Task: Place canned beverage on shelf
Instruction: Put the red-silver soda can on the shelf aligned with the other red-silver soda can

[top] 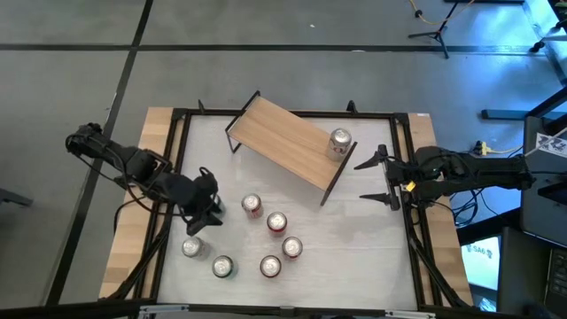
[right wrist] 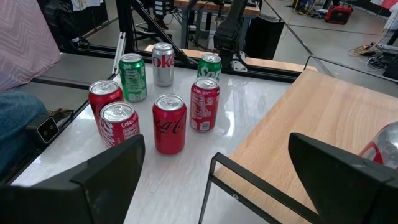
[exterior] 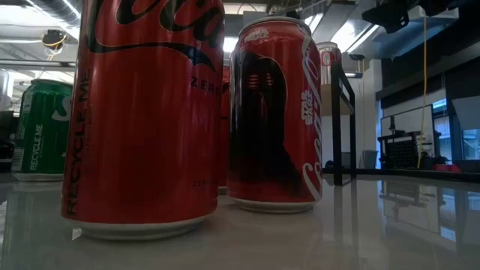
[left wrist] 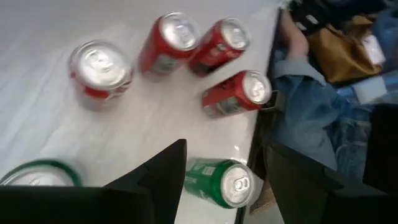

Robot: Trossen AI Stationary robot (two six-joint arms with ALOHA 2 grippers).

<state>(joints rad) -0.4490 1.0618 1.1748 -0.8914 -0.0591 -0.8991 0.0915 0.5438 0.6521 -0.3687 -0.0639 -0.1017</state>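
- While my left end effector (top: 205, 213) hovers half-spread and empty over the counter (top: 354, 239) near seven cans (top: 252, 205), one can (top: 340, 140) stands on the shelf (top: 283, 137).
- Beside the shelf, my right end effector (top: 379, 177) is spread wide, empty.

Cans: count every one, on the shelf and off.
8. One can on the shelf. Seven on the table: two green, one silver, four red. The high view shows only six there; the left gripper probably hides one.
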